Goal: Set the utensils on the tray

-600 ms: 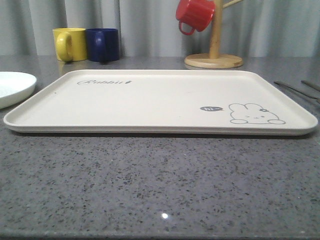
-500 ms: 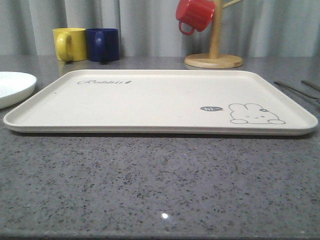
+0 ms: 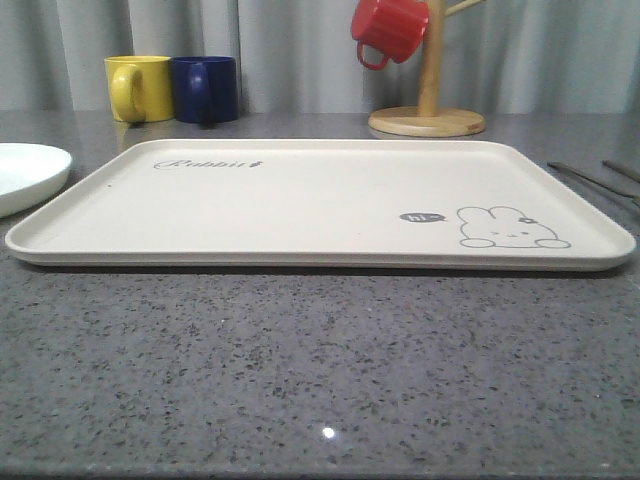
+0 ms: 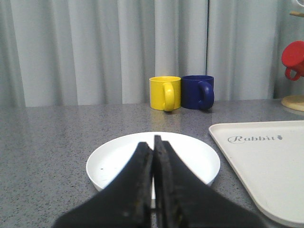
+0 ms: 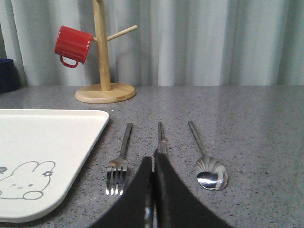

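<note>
From the front camera I see one tray (image 3: 300, 200) lying flat on the grey speckled tabletop (image 3: 300, 370), nothing on it. Behind it stand two mugs side by side, touching or nearly so — one yellow mug (image 3: 140, 88) and one blue mug (image 3: 206, 89) — and a third, red mug (image 3: 390, 30) hangs on the wooden mug tree (image 3: 430, 100). One white plate (image 3: 25, 175) sits just beside the tray's left end. At the right edge thin utensil handles (image 3: 595, 180) lie on the tabletop, off the tray.

On the left wrist camera, my left claw (image 4: 153, 190) has its two dark fingers pressed together with barely a slit between them; it holds nothing and hangs over the near rim of the white plate (image 4: 118, 161). I can't tell whether it touches the plate. The yellow and blue mugs stand beyond, the tray's corner off to the side.

On the right wrist camera, the right claw (image 5: 153, 190) is likewise closed up, empty-handed. Ahead of it lie three pieces of cutlery in a row on the tabletop beside the tray — one fork (image 5: 121, 159), one knife in line with the claw, one spoon (image 5: 206, 164). The knife's near end is hidden behind the fingers, so contact is unclear.
</note>
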`<action>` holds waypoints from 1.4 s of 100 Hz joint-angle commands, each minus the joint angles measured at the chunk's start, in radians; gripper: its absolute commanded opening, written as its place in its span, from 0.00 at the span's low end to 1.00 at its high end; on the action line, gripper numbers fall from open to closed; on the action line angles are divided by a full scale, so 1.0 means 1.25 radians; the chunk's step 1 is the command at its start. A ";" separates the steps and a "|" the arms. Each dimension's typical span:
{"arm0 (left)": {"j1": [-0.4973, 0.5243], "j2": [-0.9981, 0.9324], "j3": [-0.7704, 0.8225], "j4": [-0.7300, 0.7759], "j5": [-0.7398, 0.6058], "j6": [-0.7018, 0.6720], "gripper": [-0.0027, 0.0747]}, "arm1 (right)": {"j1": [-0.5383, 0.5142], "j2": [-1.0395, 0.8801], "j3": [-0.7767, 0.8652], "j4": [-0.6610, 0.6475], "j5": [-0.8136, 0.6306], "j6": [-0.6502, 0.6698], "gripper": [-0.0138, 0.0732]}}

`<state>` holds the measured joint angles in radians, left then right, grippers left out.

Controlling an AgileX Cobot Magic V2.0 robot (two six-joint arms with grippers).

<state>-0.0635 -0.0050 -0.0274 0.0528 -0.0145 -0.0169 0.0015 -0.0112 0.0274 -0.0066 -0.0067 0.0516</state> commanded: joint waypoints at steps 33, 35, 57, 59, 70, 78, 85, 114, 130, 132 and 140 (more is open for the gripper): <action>0.002 0.220 -0.390 -0.025 0.283 -0.009 0.01 | -0.004 -0.014 -0.014 0.000 -0.067 -0.006 0.08; 0.002 0.241 -0.404 -0.023 0.306 -0.009 0.01 | -0.004 -0.014 -0.014 0.000 -0.067 -0.006 0.08; 0.002 0.456 -0.604 -0.023 0.499 -0.009 0.01 | -0.004 -0.014 -0.014 0.000 -0.067 -0.006 0.08; 0.002 0.473 -0.617 -0.023 0.504 -0.009 0.01 | -0.004 -0.014 -0.014 0.000 -0.067 -0.006 0.08; 0.002 0.549 -0.669 -0.023 0.533 -0.009 0.01 | -0.004 -0.014 -0.014 0.000 -0.067 -0.006 0.08; 0.002 0.594 -0.689 -0.023 0.536 -0.009 0.01 | -0.004 -0.014 -0.014 0.000 -0.067 -0.006 0.08; 0.002 0.623 -0.694 -0.023 0.536 -0.009 0.01 | -0.004 -0.014 -0.014 0.000 -0.067 -0.006 0.08; 0.002 0.689 -0.694 -0.022 0.564 -0.009 0.02 | -0.004 -0.014 -0.014 0.000 -0.067 -0.006 0.08; 0.002 0.713 -0.694 -0.022 0.586 -0.007 0.28 | -0.004 -0.014 -0.014 0.000 -0.067 -0.006 0.08; 0.002 0.713 -0.694 -0.022 0.588 -0.007 0.34 | -0.004 -0.014 -0.014 0.000 -0.067 -0.006 0.08; 0.002 0.713 -0.694 -0.022 0.589 -0.007 0.57 | -0.004 -0.014 -0.014 0.000 -0.067 -0.006 0.08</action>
<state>-0.0635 0.8896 -0.8588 0.0260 0.7711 -0.0169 0.0015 -0.0112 0.0274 -0.0066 -0.0067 0.0516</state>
